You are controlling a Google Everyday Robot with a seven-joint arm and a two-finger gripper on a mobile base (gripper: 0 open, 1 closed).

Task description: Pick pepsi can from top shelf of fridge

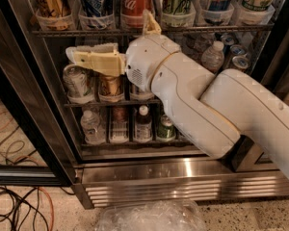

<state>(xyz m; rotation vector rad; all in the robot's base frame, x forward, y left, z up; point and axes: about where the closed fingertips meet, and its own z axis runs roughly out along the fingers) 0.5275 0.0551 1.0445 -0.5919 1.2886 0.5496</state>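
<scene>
The cream plastic gripper (75, 57), spread wide open, is hovering left of centre beneath the grey wire top shelf (58, 32), probably lining up for the dark blue aluminium pepsi can (96, 1) at upper left.

The floor (260, 219) is pale speckled stone under dim, warm light. At the left, black and orange cables (19, 211) lie tangled across it. A crumpled sheet of clear plastic (151, 216) lies at the bottom edge. The gripper (73, 57) hangs higher up, left of centre.
</scene>
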